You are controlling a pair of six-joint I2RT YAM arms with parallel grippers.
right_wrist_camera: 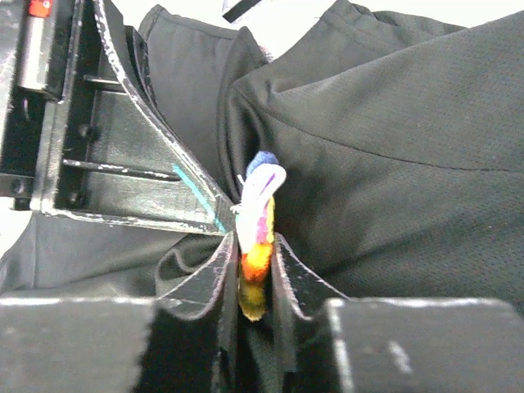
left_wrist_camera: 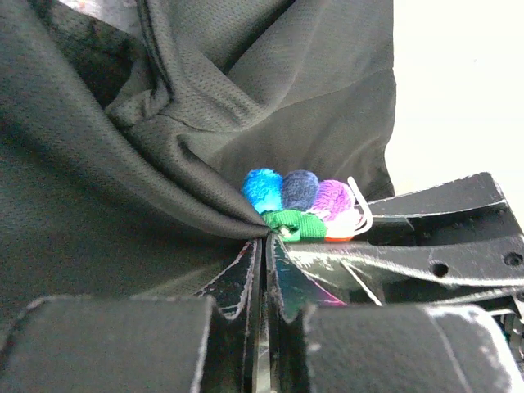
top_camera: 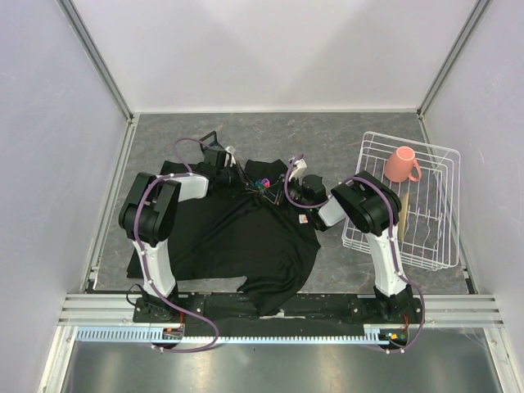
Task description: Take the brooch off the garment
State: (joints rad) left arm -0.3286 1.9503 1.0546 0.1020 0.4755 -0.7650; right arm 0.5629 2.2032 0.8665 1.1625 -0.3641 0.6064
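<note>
The black T-shirt point(top_camera: 237, 237) lies spread on the grey table, bunched up at its far edge. The many-coloured brooch point(top_camera: 263, 181) sits on that raised fold. In the left wrist view the brooch point(left_wrist_camera: 301, 201) shows blue, purple and green tufts. My left gripper point(left_wrist_camera: 267, 239) is shut on a pinch of shirt fabric point(left_wrist_camera: 164, 164) right beside the brooch. My right gripper point(right_wrist_camera: 252, 246) is slightly open around the brooch point(right_wrist_camera: 259, 214), seen edge-on between the fingers. The two grippers meet almost tip to tip at the brooch. The shirt's white-red label point(top_camera: 303, 219) lies near the right arm.
A white wire rack point(top_camera: 438, 246) stands at the right with a pink mug point(top_camera: 401, 164) and a wooden piece point(top_camera: 404, 211) in it. Pale walls close the table on the left, back and right.
</note>
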